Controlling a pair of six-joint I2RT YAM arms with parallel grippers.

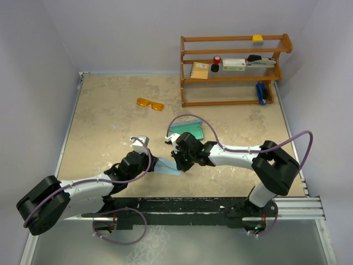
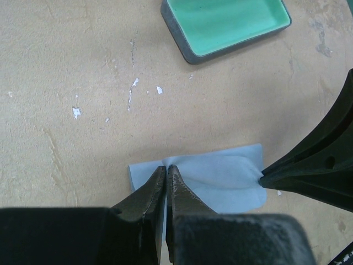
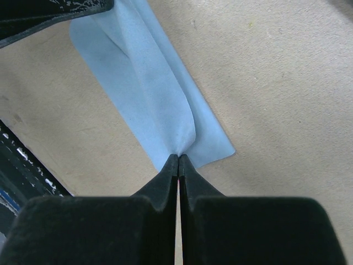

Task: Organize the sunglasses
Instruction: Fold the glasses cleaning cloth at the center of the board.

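Top external: 1 sunglasses [image 1: 150,104], 1 case [image 1: 188,131], 1 cloth [image 1: 166,168].

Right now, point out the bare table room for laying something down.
Bare: the left table stretch from the sunglasses toward the left arm; also the right patch in front of the shelf, right of the case. Crowded: near middle, where the cloth is gripped at both ends, beside the case.

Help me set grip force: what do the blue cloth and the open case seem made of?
Cloth: thin, matte fabric, likely microfibre; it tents and creases softly. Case: rigid shell, matte grey rim, smooth teal lining; plastic perhaps.
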